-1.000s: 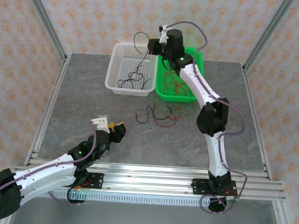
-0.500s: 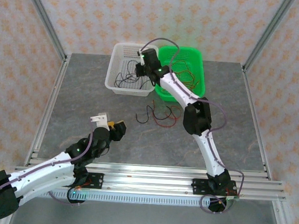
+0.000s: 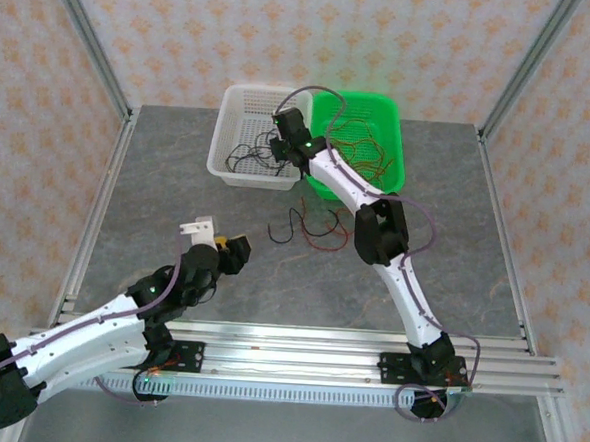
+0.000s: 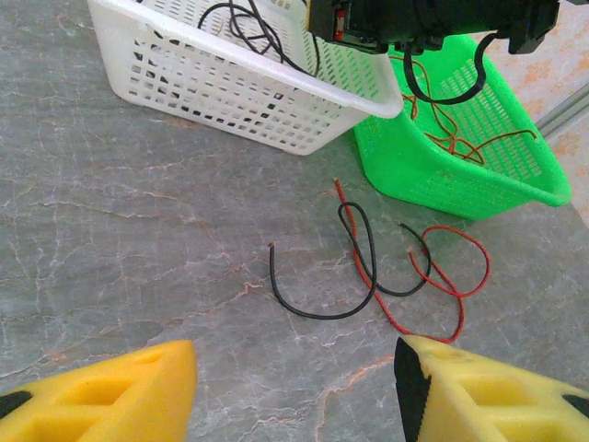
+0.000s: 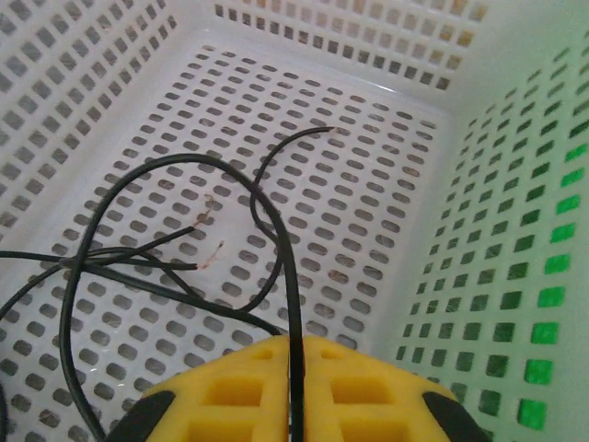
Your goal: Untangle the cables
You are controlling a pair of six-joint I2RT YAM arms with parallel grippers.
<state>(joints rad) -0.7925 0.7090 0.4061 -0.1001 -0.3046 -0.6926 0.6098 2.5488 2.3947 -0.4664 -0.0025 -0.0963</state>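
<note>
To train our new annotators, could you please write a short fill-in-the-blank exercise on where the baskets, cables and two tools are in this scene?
1. The white basket holds ___ cables.
2. In the top view, the green basket stands to the ___ of the white one.
3. The right tool pinches a black cable over the ___ basket.
4. The left tool, with nothing between its fingers, stands ___.

Missing words: black; right; white; open.

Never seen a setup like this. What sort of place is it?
Probably a robot test cell: patterned wall panels in a metal frame enclose a grey table, with a white basket and a green basket.
</note>
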